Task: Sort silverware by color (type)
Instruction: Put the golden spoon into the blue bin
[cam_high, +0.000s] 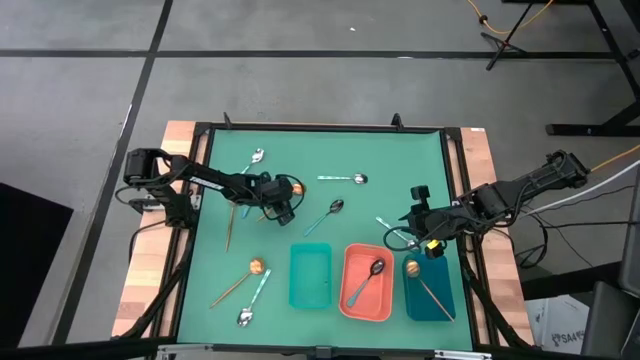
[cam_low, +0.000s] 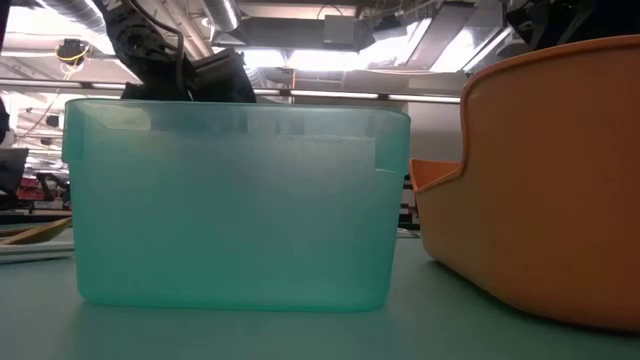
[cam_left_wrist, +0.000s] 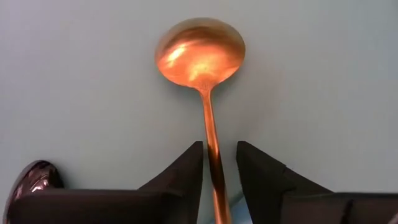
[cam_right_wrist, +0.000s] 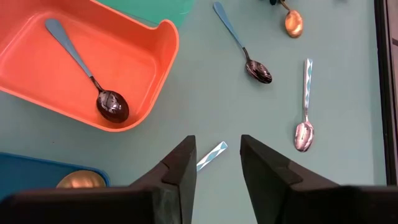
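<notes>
1. The worktop (cam_high: 320, 165) carries three trays in a row at its near edge; the coral tray (cam_high: 366, 282) is the landmark. The teal tray (cam_high: 310, 275) sits just left of it and the dark blue tray (cam_high: 430, 290) just right.
2. Left gripper (cam_left_wrist: 219, 163), well up-left of the coral tray: its jaws straddle the thin handle of a gold-copper spoon (cam_left_wrist: 202, 59) lying on the mat, with a sliver of gap on each side — not yet clamped.
3. Right gripper (cam_right_wrist: 217, 163), just beyond the dark blue tray: jaws parted high above the tip of a light-teal handle (cam_right_wrist: 212, 154); they do not pinch it.
4. Sorted so far: a dark spoon (cam_high: 368, 278) in the coral tray and a gold one (cam_high: 413, 268) in the blue tray. The teal tray looks bare.
5. Risk: the handle is slim and flat on the mat — closing jaws may skate over it, or pivot the spoon.
6. No brand, label or writing is readable on the trays or spoons.
</notes>
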